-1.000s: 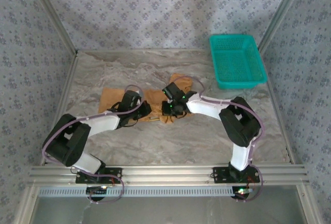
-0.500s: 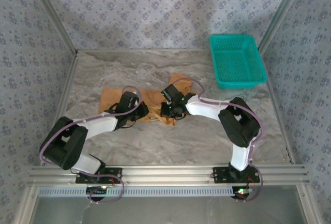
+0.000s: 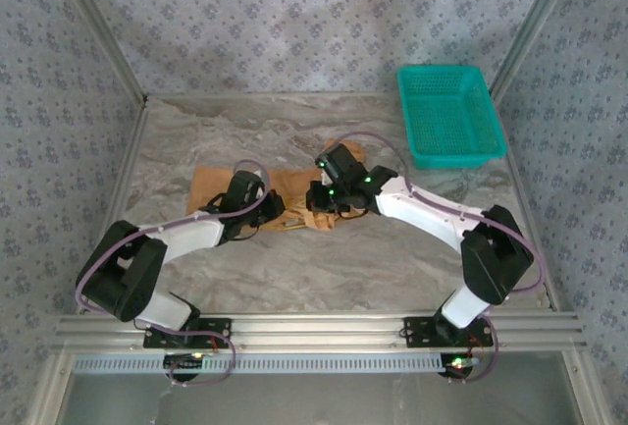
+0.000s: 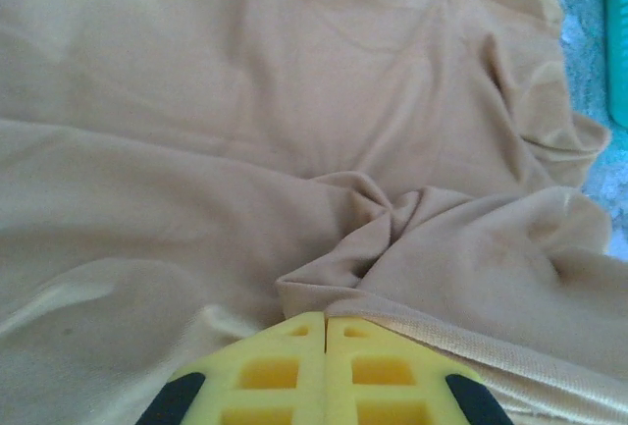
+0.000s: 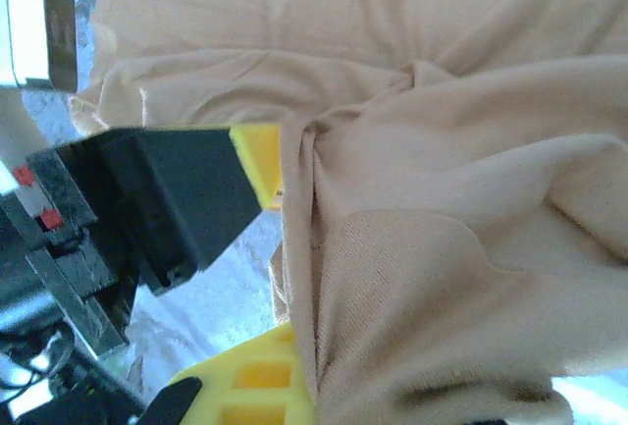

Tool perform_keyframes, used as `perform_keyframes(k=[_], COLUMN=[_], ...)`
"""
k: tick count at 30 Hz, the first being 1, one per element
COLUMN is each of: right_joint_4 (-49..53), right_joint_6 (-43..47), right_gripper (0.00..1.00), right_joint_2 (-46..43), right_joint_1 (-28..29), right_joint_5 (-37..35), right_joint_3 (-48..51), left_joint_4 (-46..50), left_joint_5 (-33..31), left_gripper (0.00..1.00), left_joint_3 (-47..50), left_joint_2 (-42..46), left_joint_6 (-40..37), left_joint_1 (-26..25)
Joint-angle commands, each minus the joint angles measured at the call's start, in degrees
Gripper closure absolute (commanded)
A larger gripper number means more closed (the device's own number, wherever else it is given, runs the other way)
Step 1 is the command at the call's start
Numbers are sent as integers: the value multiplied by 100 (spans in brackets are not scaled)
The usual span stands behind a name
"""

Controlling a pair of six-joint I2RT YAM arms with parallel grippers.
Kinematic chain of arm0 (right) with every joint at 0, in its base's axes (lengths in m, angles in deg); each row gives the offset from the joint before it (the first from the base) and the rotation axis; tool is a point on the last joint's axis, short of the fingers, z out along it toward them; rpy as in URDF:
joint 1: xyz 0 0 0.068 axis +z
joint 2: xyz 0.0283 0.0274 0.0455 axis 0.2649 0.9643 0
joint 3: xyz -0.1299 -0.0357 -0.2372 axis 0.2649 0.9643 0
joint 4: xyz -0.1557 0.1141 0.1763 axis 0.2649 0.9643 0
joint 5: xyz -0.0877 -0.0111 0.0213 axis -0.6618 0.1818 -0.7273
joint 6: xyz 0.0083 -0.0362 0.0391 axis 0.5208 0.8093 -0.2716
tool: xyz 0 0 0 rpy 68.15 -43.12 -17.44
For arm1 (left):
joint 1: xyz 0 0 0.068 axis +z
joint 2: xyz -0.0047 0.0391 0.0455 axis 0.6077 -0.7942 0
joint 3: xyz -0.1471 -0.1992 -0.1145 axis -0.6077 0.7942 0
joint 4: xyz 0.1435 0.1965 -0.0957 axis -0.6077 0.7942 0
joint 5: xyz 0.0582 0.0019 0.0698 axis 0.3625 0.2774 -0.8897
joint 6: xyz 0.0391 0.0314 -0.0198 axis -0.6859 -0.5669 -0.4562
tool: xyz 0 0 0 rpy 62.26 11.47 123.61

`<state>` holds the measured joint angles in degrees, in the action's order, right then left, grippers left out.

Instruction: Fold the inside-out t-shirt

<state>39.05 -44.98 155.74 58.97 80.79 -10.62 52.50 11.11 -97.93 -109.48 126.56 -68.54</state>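
Patterned-wallpaper booth, marble-look table [image 3: 392, 268]. The inside-out t-shirt [image 3: 211, 185] lies rumpled across the middle of it, and a teal basket [image 3: 449, 116] sits well apart at the far right. Both arms reach in to the shirt's near edge, close together. The left end effector [image 4: 325, 332] is clamped fully closed on a fold of hem, cloth puckering toward the pinch. The right end effector [image 3: 316, 213] is closed too, with bunched fabric draped over its lower finger. Looks to me like the grab-before-the-fold step. Next they'd need to lift together and spread apart so the cloth goes taut without slipping out.
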Motion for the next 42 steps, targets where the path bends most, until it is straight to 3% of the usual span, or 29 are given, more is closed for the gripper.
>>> perform_keyframes(k=[1,4,6,7,10,14,19,22,31,35,36,39,42], right_joint_4=[486,-125,-237,-113,403,890,859,1170,1695,1967,1972,2082,2220], right_joint_6=[-18,-348,-337,-244,195,721,986,1072,1272,1313,1329,1357,1421], right_gripper=[100,100,100,97,72,69,71,63,61,62,67,96,100], right_joint_2=[-41,-151,-268,-302,-222,71,43,153,1140,1635,1704,1739,1414], right_joint_1=[-220,-462,-588,-641,-753,-562,30,375,701,714,714,710,708], right_joint_5=[938,2008,2155,1989,832,-752,-1278,-1831,-2536,-2764,-2793,-2820,-2816], right_joint_3=[-89,300,417,435,418,271,246,71,-872,-1173,-1206,-1318,-1373], left_joint_4=[176,143,91,60,-31,6,81,69,-9,17,24,35,27], left_joint_5=[-157,-172,-125,-80,60,83,49,39,66,39,30,-5,3], left_gripper=[100,100,100,100,100,100,100,100,100,100,100,100,100], left_joint_3=[-118,-212,-298,-349,-456,-488,-448,-436,-331,-289,-279,-244,-264], left_joint_2=[-152,-313,-455,-533,-664,-660,-597,-606,-616,-554,-537,-521,-556], left_joint_6=[-115,-123,-120,-99,-44,-50,-83,-85,-48,-51,-59,-82,-95], left_joint_1=[62,70,81,74,66,44,55,55,53,57,58,79,112])
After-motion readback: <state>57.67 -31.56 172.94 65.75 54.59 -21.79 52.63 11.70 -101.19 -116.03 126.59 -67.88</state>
